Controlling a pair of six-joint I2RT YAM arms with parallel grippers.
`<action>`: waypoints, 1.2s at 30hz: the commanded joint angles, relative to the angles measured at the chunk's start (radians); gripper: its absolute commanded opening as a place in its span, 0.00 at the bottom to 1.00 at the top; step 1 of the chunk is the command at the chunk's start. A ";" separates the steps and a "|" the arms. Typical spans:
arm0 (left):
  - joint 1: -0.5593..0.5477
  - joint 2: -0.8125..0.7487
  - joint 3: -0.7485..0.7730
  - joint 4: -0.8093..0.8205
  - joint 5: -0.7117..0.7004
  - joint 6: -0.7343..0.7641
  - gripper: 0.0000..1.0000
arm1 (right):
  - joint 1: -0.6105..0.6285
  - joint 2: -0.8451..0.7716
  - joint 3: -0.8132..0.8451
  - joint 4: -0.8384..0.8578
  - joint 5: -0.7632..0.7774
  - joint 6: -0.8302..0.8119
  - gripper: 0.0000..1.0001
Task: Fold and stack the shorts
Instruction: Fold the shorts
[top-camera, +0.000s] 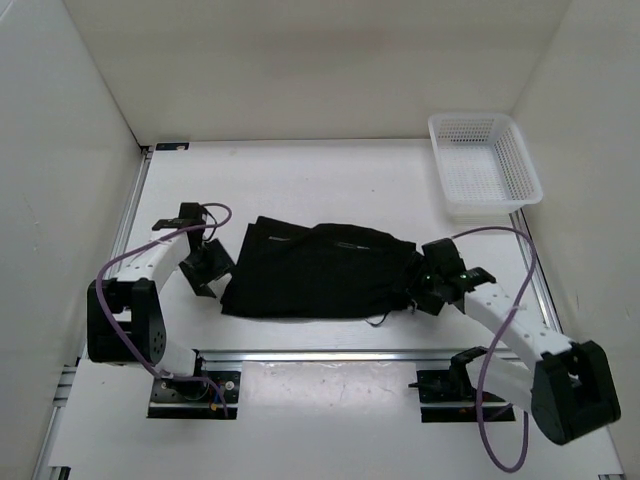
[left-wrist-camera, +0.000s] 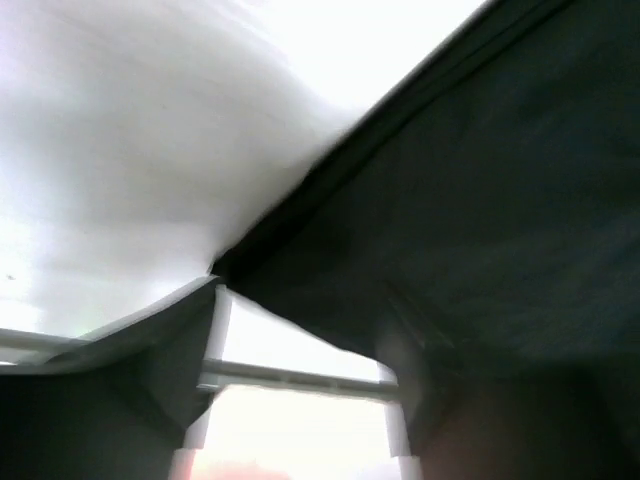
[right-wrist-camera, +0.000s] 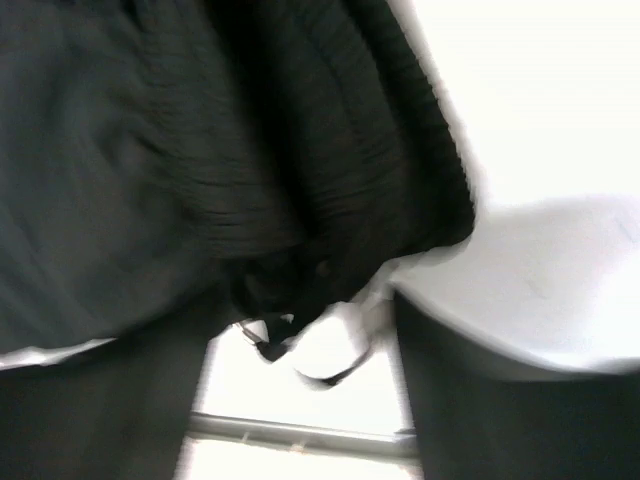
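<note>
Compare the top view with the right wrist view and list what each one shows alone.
Top view only: the white basket at the far right, and the left gripper by the left edge of the shorts. Right wrist view only: the ribbed waistband up close. Both: the black shorts and the white table.

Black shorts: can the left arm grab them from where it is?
Probably yes. The left gripper sits open beside the left edge of the shorts, with nothing between them, and its wrist view shows the fabric very close.
</note>
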 joint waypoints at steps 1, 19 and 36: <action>-0.008 -0.094 0.048 0.023 0.017 -0.023 0.85 | 0.002 -0.132 0.017 -0.071 0.051 0.002 0.89; -0.008 -0.024 0.181 -0.021 -0.037 0.005 0.87 | -0.313 0.051 0.065 -0.046 -0.216 -0.235 0.99; -0.008 0.033 0.181 -0.001 -0.067 0.005 0.86 | -0.313 0.251 -0.035 0.219 -0.346 -0.189 0.53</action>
